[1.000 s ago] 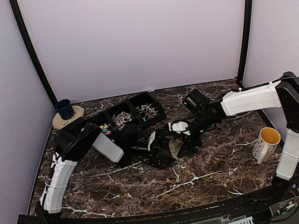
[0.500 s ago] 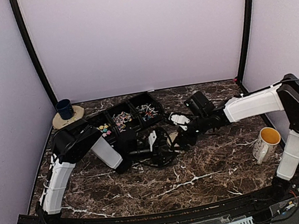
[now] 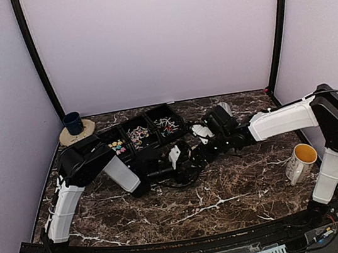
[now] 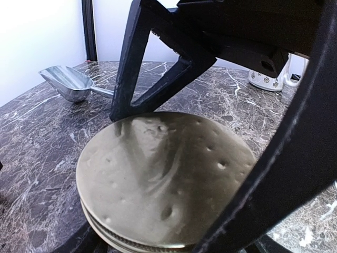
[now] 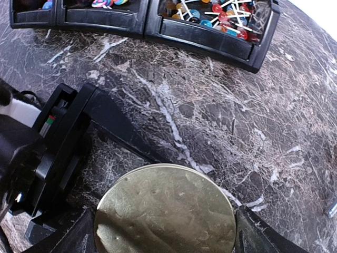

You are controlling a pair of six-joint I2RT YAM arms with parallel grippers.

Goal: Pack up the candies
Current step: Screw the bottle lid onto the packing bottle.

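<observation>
1. Arm pose. I read both arms as reaching inward and low over the marbled brown table (image 3: 241, 185), meeting just right of its centre. The left gripper (image 3: 184, 162) comes in from the left and the right gripper (image 5: 164, 234) from the right. The two heads are close together.

2. Fingers. Both grippers bracket a round gold metal lid (image 4: 163, 179). On the right wrist camera, the right gripper's fingers (image 5: 68, 234) stand wide apart, one at each side of the lid's rim. On the left wrist camera, black finger members cross beside and in front of the same lid, also spread wide. I cannot tell whether either pair is actually clamped on it.

3. Task items. The small multicoloured candies (image 5: 221, 13) lie in a black three-compartment plastic tray (image 5: 200, 38) at the rear of the table. They are behind both grippers and apart from all the fingers. None is between the jaws.
</observation>
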